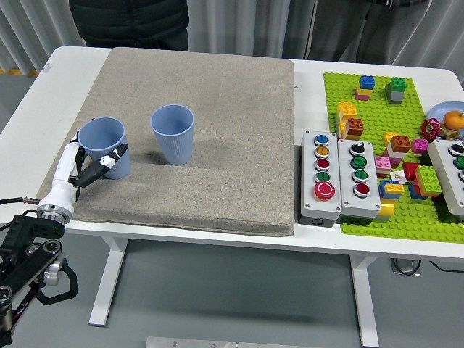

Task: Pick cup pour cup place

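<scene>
Two light blue cups stand upright on the grey mat (217,130). The left cup (104,143) is near the mat's left edge, and the right cup (173,134) stands about a cup's width to its right. My left hand (98,159), white with black fingertips, reaches in from the lower left. It wraps the left cup's lower half, with the thumb (112,159) across the front and the other fingers behind the cup's left side. The cup rests on the mat. No right arm shows.
Two grey button boxes (341,174) sit right of the mat, beside a green baseplate (406,217) with several coloured bricks. A third button box (453,174) and a bowl with an orange (451,119) are at the right edge. People in dark clothes (130,22) stand at the far side.
</scene>
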Robot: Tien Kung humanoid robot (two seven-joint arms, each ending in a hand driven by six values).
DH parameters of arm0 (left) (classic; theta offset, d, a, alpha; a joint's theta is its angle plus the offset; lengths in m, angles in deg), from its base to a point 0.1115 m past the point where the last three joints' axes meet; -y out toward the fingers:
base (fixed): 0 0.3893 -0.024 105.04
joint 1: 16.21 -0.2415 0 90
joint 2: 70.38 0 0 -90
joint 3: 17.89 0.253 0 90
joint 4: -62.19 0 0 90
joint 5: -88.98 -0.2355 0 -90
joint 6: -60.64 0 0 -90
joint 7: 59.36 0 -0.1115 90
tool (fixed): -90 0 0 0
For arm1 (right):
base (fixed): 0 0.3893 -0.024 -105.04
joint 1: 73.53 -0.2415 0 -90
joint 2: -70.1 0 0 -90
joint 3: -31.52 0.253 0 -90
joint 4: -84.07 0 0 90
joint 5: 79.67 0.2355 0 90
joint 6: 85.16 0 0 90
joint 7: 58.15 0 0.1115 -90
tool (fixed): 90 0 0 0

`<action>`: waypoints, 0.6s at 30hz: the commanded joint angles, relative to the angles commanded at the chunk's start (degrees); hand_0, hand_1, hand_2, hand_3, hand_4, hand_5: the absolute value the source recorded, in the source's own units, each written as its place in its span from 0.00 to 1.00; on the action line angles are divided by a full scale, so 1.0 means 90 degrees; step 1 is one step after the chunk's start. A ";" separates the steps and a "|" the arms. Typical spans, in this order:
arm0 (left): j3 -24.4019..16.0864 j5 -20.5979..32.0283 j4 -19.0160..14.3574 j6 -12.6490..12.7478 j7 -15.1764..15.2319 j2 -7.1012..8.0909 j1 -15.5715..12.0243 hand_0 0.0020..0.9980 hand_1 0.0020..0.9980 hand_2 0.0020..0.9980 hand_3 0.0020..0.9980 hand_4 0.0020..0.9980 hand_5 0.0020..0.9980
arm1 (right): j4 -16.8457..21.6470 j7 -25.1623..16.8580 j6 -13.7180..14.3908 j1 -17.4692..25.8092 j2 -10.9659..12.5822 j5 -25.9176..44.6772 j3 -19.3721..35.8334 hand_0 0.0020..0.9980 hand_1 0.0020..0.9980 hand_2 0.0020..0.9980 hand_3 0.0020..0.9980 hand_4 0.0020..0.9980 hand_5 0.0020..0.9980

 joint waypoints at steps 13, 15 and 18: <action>-0.0097 -0.0042 -0.0098 -0.0042 -0.0021 0.0029 -0.0121 0.95 0.96 1.00 1.00 1.00 0.55 | 0.0000 0.0001 0.0002 -0.0006 0.0003 -0.0006 0.0005 0.72 0.67 0.65 0.60 0.00 0.14; -0.0122 -0.0048 -0.0134 -0.0039 -0.0012 0.0032 -0.0166 0.95 0.96 1.00 1.00 1.00 0.55 | 0.0000 0.0001 0.0003 -0.0006 0.0003 -0.0004 0.0004 0.72 0.67 0.65 0.60 0.00 0.14; -0.0154 -0.0025 -0.0160 -0.0040 0.0018 0.0032 -0.0212 0.95 0.96 1.00 1.00 1.00 0.54 | 0.0000 0.0000 0.0005 -0.0003 0.0003 -0.0006 0.0007 0.72 0.67 0.65 0.60 0.00 0.14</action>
